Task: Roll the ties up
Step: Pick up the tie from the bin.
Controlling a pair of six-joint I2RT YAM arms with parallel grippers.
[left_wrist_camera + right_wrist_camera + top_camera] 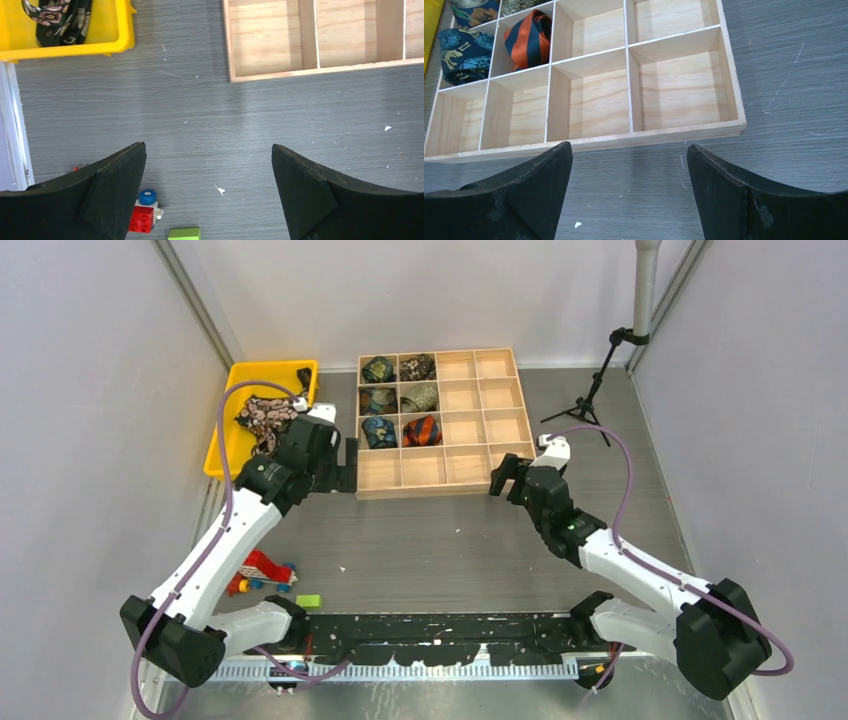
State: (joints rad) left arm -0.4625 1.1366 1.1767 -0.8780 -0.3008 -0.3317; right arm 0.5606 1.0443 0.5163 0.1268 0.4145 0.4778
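A loose dark tie with pink-cream flowers [265, 418] [57, 17] lies bunched in the yellow bin [225, 430] [75, 45]. Several rolled ties fill the left compartments of the wooden box [470, 480] [624, 139], among them an orange-and-navy striped one [422, 429] [528, 39] and a blue one [380, 430] [461, 55]. My left gripper [345, 465] [208, 146] hovers open over bare table between the bin and the box's near left corner. My right gripper [508, 475] [629, 145] stands open just before the box's near right edge. Neither holds anything.
A red toy brick piece [262, 570] [142, 217] and a green brick [308, 601] [184, 233] lie on the table near the left arm. A small black tripod [590, 400] stands at the back right. Purple cables loop along both arms.
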